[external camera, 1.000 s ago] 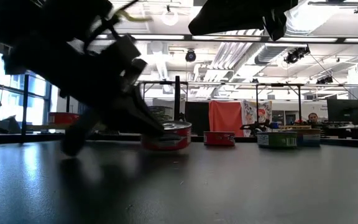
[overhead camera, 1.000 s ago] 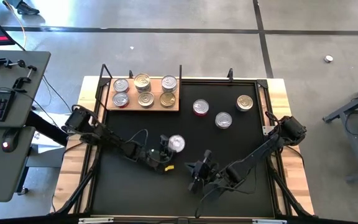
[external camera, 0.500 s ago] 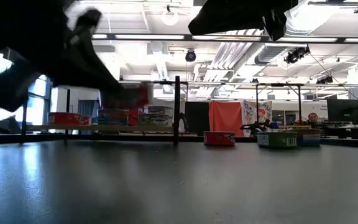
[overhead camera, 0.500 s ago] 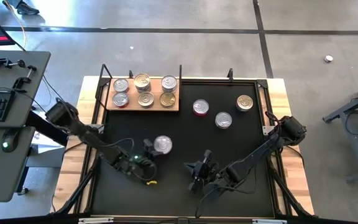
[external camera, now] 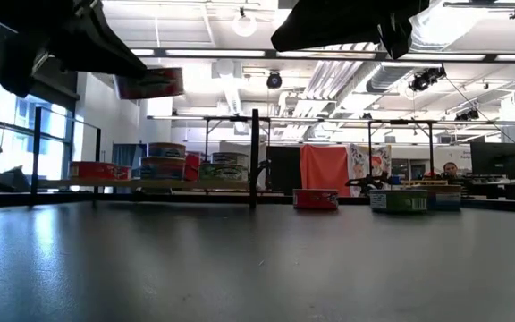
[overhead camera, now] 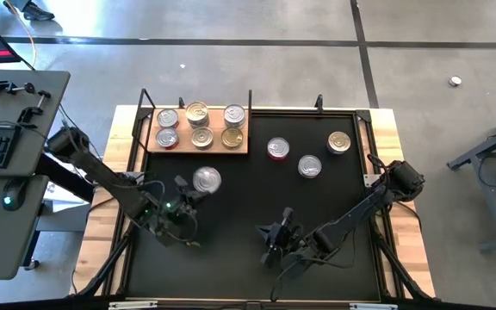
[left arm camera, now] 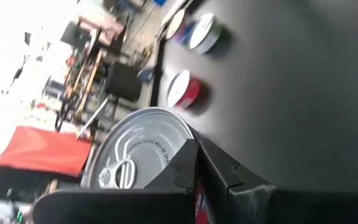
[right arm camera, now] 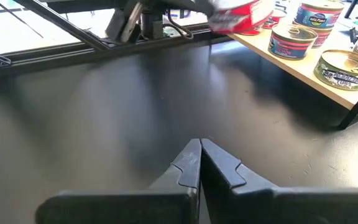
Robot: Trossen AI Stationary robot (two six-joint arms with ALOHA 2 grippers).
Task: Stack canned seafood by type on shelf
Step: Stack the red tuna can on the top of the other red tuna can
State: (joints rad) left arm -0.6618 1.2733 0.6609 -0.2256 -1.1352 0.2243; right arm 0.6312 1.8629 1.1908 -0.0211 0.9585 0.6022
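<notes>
High view: left gripper holds a tin (red-sided) above the mat.

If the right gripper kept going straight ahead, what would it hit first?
Likely the bare mat: the right gripper, shut, looks tilted down toward it. Beyond lies the left gripper with its can, though depth is unclear.

High view looks straight down on the whole surface. Low view sits at surface level, facing across into the room. Wrist views look forward, close above the surface; all but the left wrist view share the shelf area cans.
</notes>
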